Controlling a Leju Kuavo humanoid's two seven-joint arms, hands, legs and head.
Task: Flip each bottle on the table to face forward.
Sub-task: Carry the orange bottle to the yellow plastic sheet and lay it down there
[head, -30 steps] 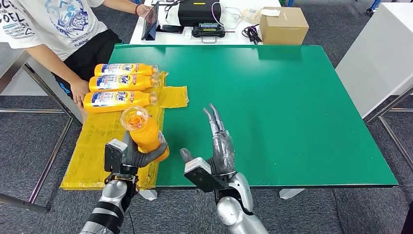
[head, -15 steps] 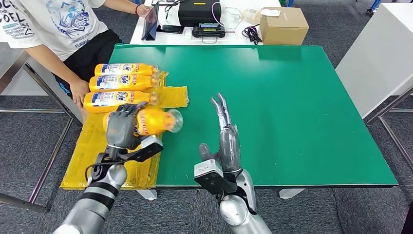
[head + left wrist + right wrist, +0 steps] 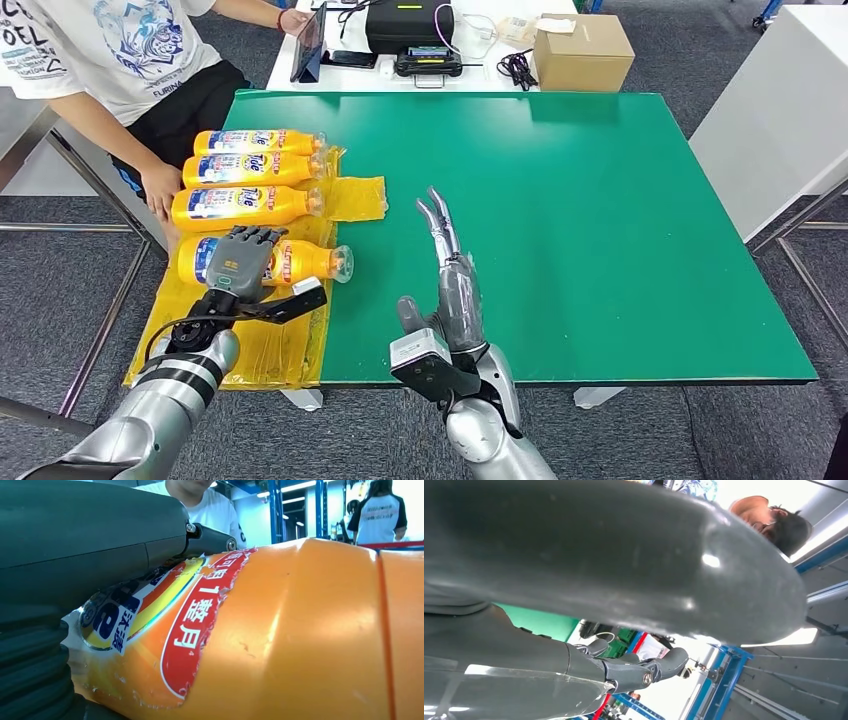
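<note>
At the table's left edge, a person's hand (image 3: 160, 186) rests beside three orange bottles (image 3: 250, 174) lying label-up in a row on the yellow mat (image 3: 215, 285). Nearest the robot, a fourth bottle (image 3: 300, 262) is held above the mat, label up, with the left hand (image 3: 238, 262) wrapped over its middle. The right hand (image 3: 452, 290) is over the green table (image 3: 600, 220), grasping nothing, fingers extended and apart.
</note>
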